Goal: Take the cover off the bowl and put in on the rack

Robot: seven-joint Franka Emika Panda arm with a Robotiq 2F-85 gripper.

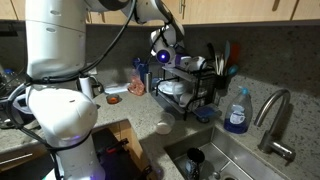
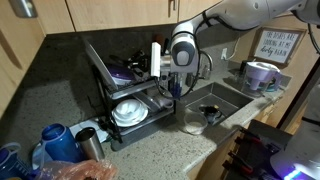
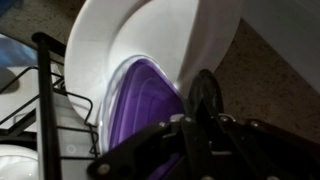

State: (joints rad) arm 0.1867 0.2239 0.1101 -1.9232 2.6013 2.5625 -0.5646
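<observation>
Gripper (image 3: pixel 203 95) pinches the rim of the smooth, white, round cover (image 3: pixel 130 45), held upright beside the black wire rack (image 3: pixel 45 70) at frame left.

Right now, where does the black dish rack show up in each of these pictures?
Exterior view: rack right of centre, on the counter.
Exterior view: rack left of centre.
Wrist view: only its wires, at the left edge.
Shared landmark: the white cover upright at the rack.

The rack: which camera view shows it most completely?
An exterior view: the rack appears whole, both tiers visible. In an exterior view the rack also appears, but small and dark. The wrist view shows only a few wires.
</observation>
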